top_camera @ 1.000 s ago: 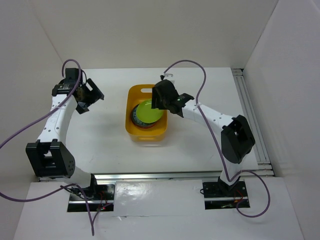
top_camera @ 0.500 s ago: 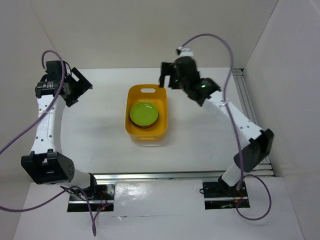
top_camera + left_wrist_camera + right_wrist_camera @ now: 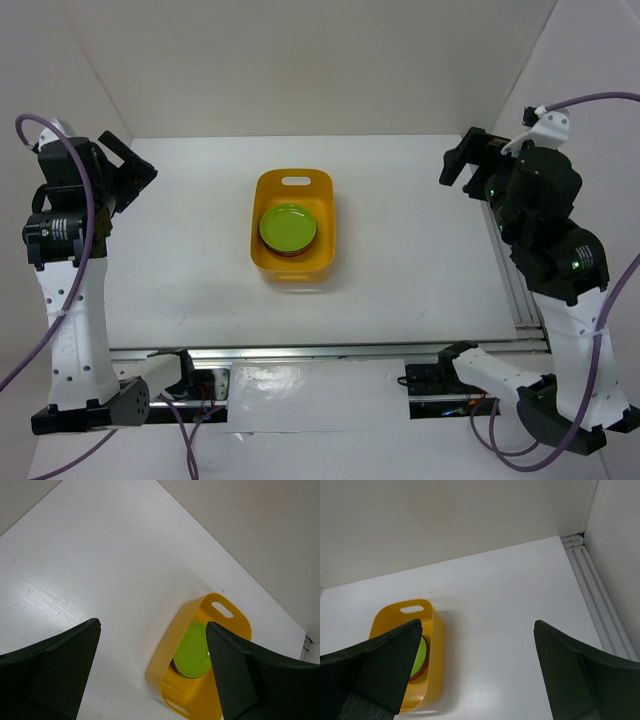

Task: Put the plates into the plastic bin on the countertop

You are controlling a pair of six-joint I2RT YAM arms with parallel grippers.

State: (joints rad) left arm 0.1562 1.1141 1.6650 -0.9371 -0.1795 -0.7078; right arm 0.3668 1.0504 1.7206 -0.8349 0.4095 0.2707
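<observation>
White desk (image 3: 400, 270) within pale walls (image 3: 300, 60); bin (image 3: 262, 200) at centre, plates (image 3: 288, 228) stacked inside, a lime one on top; none seen elsewhere. Left tool (image 3: 125, 172) at 9 o'clock, right tool (image 3: 462, 160) at 3 o'clock; both spread, empty. Placing judged finished; next move calls only for parking.

No writing, label, brand mark, number or sign is being shown legibly in any of the three views; nothing readable is being displayed anywhere.
</observation>
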